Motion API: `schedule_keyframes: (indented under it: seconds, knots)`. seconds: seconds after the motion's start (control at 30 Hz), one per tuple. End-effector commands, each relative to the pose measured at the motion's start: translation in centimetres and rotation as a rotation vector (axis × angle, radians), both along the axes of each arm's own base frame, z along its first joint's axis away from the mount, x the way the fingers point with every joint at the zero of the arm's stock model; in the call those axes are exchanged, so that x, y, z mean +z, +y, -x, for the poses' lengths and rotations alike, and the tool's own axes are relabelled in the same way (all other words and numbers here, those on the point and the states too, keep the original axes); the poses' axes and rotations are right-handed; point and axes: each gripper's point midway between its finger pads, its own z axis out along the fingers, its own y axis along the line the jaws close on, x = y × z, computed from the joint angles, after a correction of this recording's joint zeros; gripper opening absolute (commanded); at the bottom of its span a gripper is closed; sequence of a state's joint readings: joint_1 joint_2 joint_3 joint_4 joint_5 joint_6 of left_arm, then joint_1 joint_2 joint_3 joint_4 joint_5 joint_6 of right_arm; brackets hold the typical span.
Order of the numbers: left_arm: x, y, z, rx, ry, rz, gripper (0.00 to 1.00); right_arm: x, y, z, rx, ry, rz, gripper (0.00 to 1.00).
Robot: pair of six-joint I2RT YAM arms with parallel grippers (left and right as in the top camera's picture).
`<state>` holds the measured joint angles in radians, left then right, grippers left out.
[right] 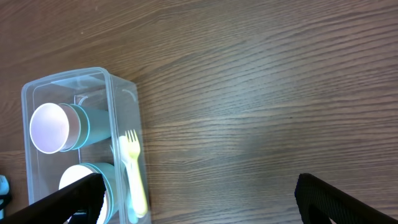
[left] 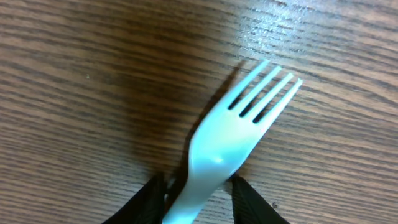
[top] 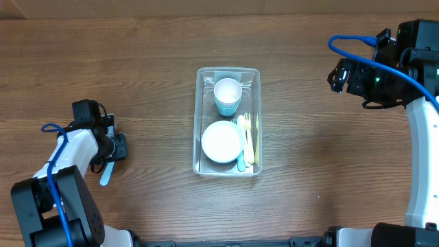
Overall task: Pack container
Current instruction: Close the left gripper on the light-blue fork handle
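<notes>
left arm is at the near left of the surface, wrist low over a light blue fork lying flat. left jaws flank its handle closely; cannot tell whether they clamp it. container sits mid-surface: bowl at the near end, cup upright at the far end, yellow fork along the right wall. right arm is far right, well apart; right jaws wide open.
</notes>
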<state>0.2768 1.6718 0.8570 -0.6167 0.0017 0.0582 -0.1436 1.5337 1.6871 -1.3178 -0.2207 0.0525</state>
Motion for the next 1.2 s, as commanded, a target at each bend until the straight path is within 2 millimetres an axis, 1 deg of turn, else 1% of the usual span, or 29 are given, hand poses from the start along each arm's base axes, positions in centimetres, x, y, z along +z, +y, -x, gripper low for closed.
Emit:
schedule_keyframes:
  seconds: [0.0,0.03,0.1,0.17,0.23,0.33,0.43,0.47,0.5,0.53,0.63,0.77,0.83,0.87,0.9,0.97,1.03,1.07,1.17]
  knots:
    - [-1.1,-2.6,0.4,-0.004,0.009,0.144,0.36,1.0,-0.2,-0.3,-0.005,-0.033,0.007,1.00]
    - [-0.9,-2.6,0.1,-0.005,0.002,0.145,0.36,1.0,-0.2,-0.3,-0.005,-0.033,0.007,1.00]
    - [-0.3,-2.6,-0.8,-0.008,-0.025,0.154,0.32,1.0,-0.2,-0.3,-0.005,-0.033,0.007,1.00]
    - [0.3,-2.9,-1.6,-0.014,-0.051,0.179,0.26,1.0,-0.2,-0.3,-0.005,-0.033,0.007,1.00]
    - [0.8,-3.0,-2.3,-0.018,-0.069,0.190,0.24,1.0,-0.2,-0.3,-0.005,-0.033,0.007,1.00]
    - [1.1,-2.6,-2.8,-0.018,-0.085,0.170,0.27,1.0,-0.2,-0.3,-0.005,-0.033,0.007,1.00]
    - [1.2,-2.2,-3.1,-0.017,-0.093,0.150,0.32,1.0,-0.2,-0.3,-0.005,-0.033,0.007,1.00]
    - [1.3,-2.2,-3.2,-0.017,-0.095,0.150,0.37,1.0,-0.2,-0.3,-0.005,-0.033,0.007,1.00]
    - [1.4,-2.2,-3.2,-0.017,-0.092,0.151,0.46,1.0,-0.2,-0.3,-0.005,-0.033,0.007,1.00]
    - [1.4,-2.2,-3.1,-0.017,-0.084,0.153,0.49,1.0,-0.2,-0.3,-0.005,-0.033,0.007,1.00]
    - [1.3,-2.2,-2.0,-0.017,-0.035,0.147,0.48,1.0,-0.2,-0.3,-0.005,-0.033,0.007,1.00]
    - [0.9,-1.4,0.0,-0.030,0.052,0.089,0.52,1.0,-0.2,-0.3,-0.005,-0.033,0.007,1.00]
    - [0.7,-1.3,1.4,-0.026,0.105,0.078,0.58,1.0,-0.2,-0.3,-0.005,-0.033,0.007,1.00]
    - [0.6,-1.3,2.0,-0.031,0.130,0.074,0.66,1.0,-0.2,-0.3,-0.005,-0.033,0.007,1.00]
    - [0.5,-1.3,2.0,-0.066,0.127,0.072,0.66,1.0,-0.2,-0.3,-0.005,-0.033,0.007,1.00]
    - [0.5,-1.1,1.4,-0.071,0.102,0.063,0.57,1.0,-0.2,-0.3,-0.005,-0.033,0.007,1.00]
    - [0.5,-0.9,0.9,-0.092,0.082,0.047,0.51,1.0,-0.2,-0.3,-0.005,-0.033,0.007,1.00]
    - [0.5,-0.5,0.9,-0.099,0.088,0.023,0.47,1.0,-0.2,-0.3,-0.005,-0.033,0.007,1.00]
    - [0.5,-0.1,1.0,-0.100,0.094,0.004,0.40,1.0,-0.2,-0.3,-0.005,-0.033,0.007,1.00]
